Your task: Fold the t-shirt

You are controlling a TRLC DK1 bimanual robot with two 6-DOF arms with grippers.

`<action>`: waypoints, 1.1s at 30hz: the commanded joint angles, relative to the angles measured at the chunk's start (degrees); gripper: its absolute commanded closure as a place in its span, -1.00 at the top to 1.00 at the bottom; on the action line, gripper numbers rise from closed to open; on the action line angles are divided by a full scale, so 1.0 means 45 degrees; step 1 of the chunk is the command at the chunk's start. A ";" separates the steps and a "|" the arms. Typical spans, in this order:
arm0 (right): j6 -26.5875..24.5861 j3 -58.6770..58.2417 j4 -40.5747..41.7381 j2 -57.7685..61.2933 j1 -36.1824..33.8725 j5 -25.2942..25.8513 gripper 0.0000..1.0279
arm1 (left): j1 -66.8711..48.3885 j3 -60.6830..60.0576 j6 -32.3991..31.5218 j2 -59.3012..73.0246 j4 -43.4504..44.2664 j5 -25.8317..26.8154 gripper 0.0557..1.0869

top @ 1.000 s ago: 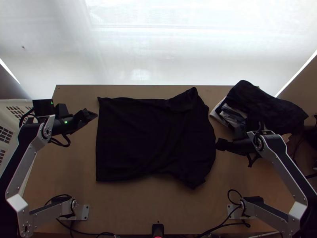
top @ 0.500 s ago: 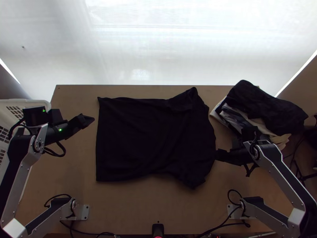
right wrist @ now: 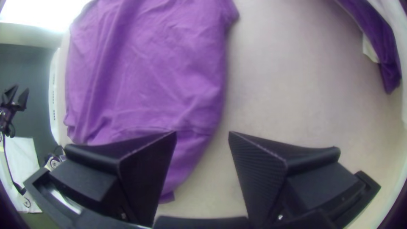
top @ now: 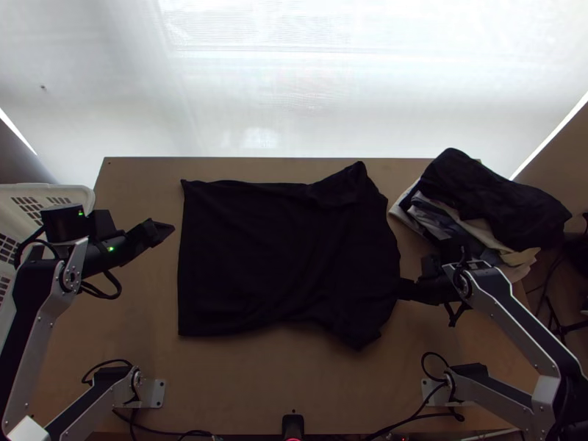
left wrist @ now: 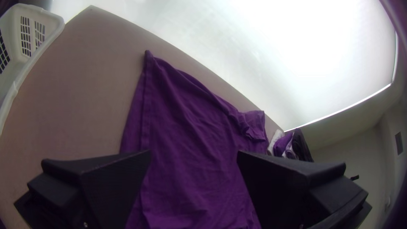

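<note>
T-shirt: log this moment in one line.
t-shirt spread on table | left pincer open near hem | right pincer open near collar end | clothes pile at far right

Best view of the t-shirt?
Top view: nearly the full outline of the t-shirt, spread out. Left wrist view: hem and a sleeve, jaws covering part. Right wrist view: sleeve end, jaws partly in front.

Plain t-shirt — black or purple
</note>
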 commanded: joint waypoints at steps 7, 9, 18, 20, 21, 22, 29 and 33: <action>-0.0167 -0.0139 0.0770 0.0811 0.0142 0.0013 0.07 | 0.0039 -0.0184 0.0078 -0.0055 0.0013 -0.0162 0.91; -0.0226 -0.0139 0.0868 0.0889 0.0142 0.0013 0.05 | 0.0058 -0.0184 0.0098 -0.0016 0.0013 -0.0201 0.91; -0.0323 -0.0491 0.2098 0.0909 0.0162 0.0052 -0.81 | 0.0156 -0.0360 0.0527 -0.0055 -0.0085 -0.0357 0.91; -0.0343 -0.0550 0.2352 0.0831 0.0123 0.0130 -0.94 | 0.0176 -0.0458 0.0781 0.0003 -0.0534 -0.0416 0.91; -0.0362 -0.0569 0.2372 0.0811 0.0103 0.0169 -0.94 | 0.0137 -0.0477 0.1172 0.0101 -0.0964 -0.0591 0.91; -0.0382 -0.0589 0.2372 0.0791 0.0103 0.0169 -0.94 | 0.0000 -0.0497 0.1699 0.0160 -0.1432 -0.0962 0.91; -0.0401 -0.0647 0.2372 0.0264 0.0162 0.0149 -0.94 | -0.2246 -0.0516 0.4082 0.0414 -0.5124 -0.3170 0.91; -0.0245 -0.0608 0.2372 0.0245 0.0396 0.0149 -0.94 | -0.4024 -0.1063 0.4238 0.0511 -0.5964 -0.3423 0.91</action>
